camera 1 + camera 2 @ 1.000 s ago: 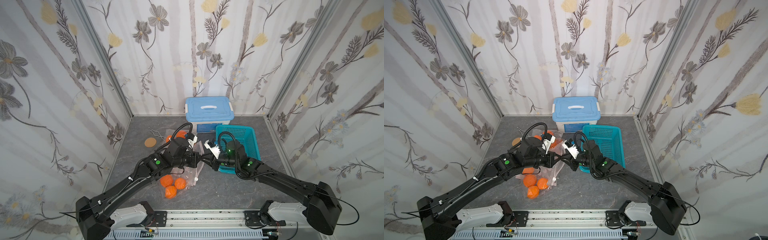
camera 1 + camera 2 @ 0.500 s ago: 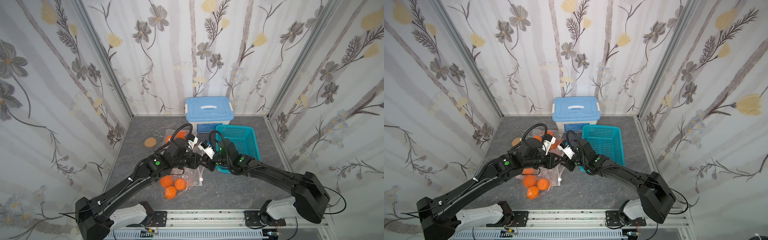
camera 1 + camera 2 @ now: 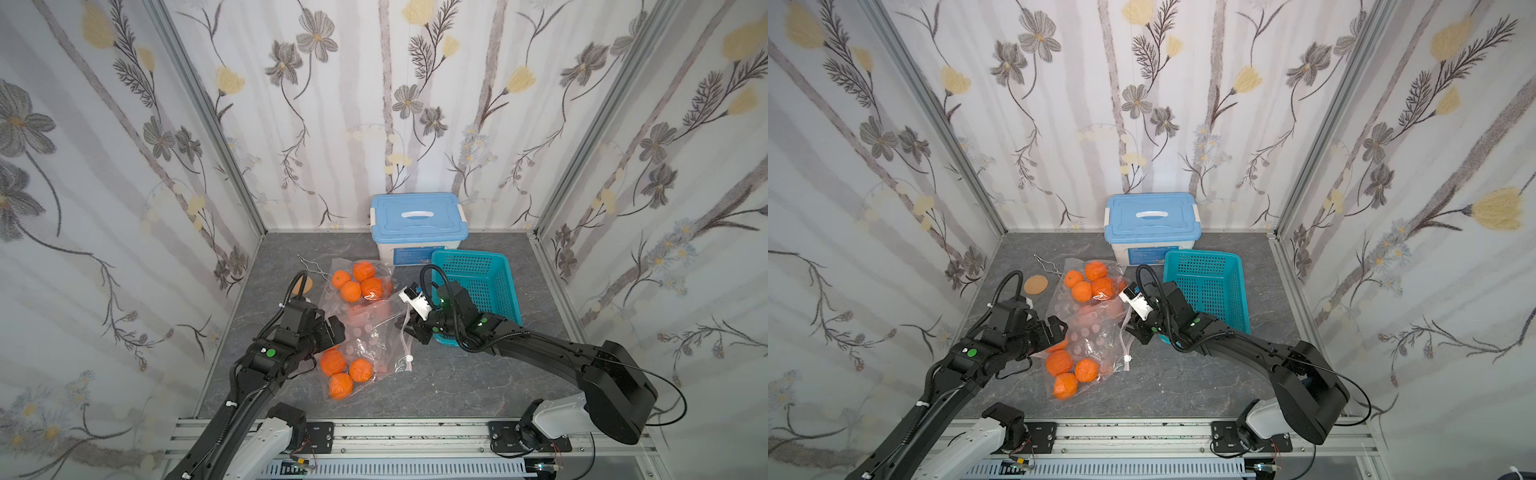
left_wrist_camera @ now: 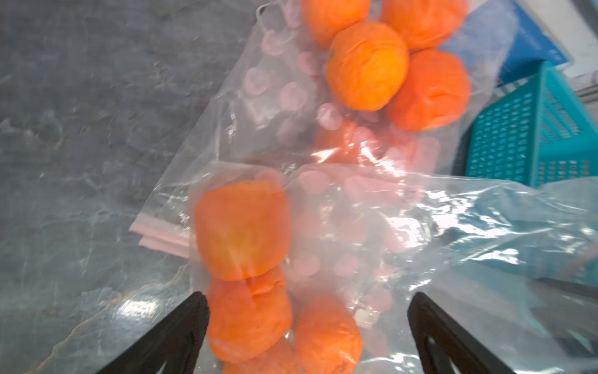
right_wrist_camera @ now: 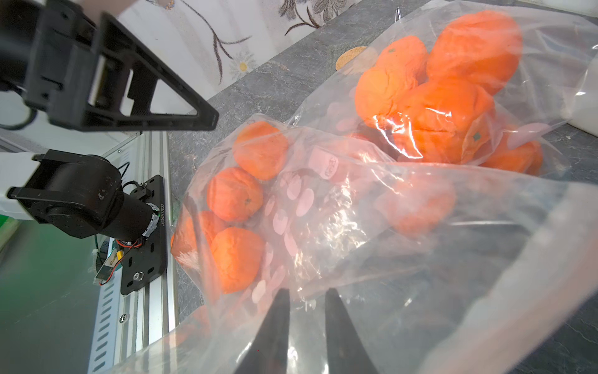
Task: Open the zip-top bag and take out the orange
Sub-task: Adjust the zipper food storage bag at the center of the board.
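**A:** Low in the middle of both top views lies the zip-top bag, with several oranges bunched at its lower end. What has hold of it?

**B:** Only the right gripper. Its jaws are nearly together, pinching the clear film at the bag's right edge, beside the zip strip. The left gripper hovers at the bag's left side above the fruit, jaws wide apart and holding nothing.

**A:** Which step is this, then?

**B:** Opening the bag, I'd judge. I can't tell whether the mouth is parted.

**A:** And next?

**B:** Probably the left jaws need to close on the opposite lip near the strip, so the two arms can pull the seal apart. They should keep clear of the second bag just above and the teal basket at centre right.
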